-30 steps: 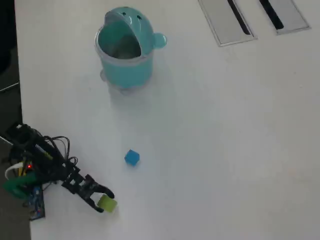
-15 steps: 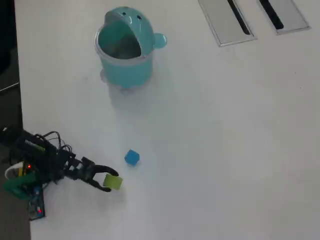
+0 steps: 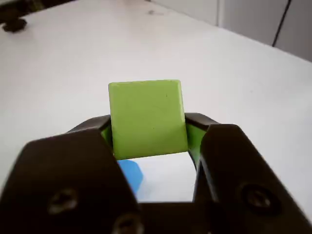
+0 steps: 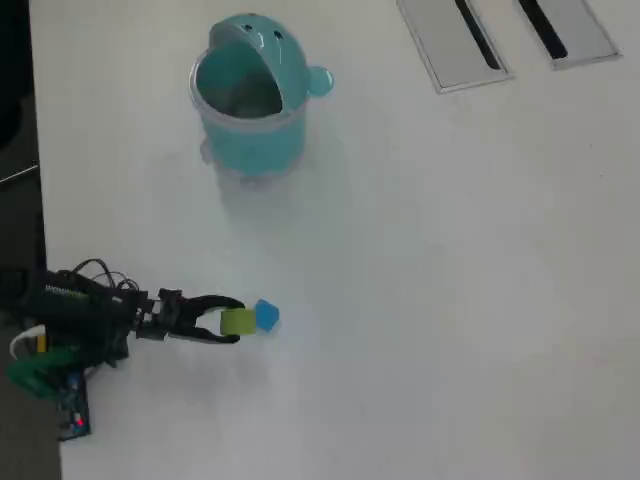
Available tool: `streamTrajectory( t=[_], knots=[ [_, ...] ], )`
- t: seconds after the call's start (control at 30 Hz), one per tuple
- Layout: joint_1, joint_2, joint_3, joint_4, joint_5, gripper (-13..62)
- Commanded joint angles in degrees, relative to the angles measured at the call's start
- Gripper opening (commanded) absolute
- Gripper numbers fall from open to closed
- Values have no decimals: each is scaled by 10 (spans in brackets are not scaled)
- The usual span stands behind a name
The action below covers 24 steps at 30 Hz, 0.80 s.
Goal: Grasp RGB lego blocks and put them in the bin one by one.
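My gripper (image 3: 148,127) is shut on the yellow-green cube (image 3: 147,118), which fills the gap between the black jaws in the wrist view. In the overhead view the gripper (image 4: 232,321) sits at the lower left with the yellow-green cube (image 4: 238,321) in it. The blue cube (image 4: 266,315) lies on the table just right of it, and shows below the held cube in the wrist view (image 3: 131,174). The light-teal bin (image 4: 246,100) stands at the top, its lid swung open. The red cube is not in view.
Two flat grey slotted panels (image 4: 455,40) lie in the table at the top right of the overhead view. The arm's base and wires (image 4: 60,330) sit at the left table edge. White table (image 4: 430,280) spreads to the right.
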Motion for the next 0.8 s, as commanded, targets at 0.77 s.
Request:
streamTrajectory(
  t=[0.77],
  knots=[
    [-503,15,-163,-77,10,124]
  ],
)
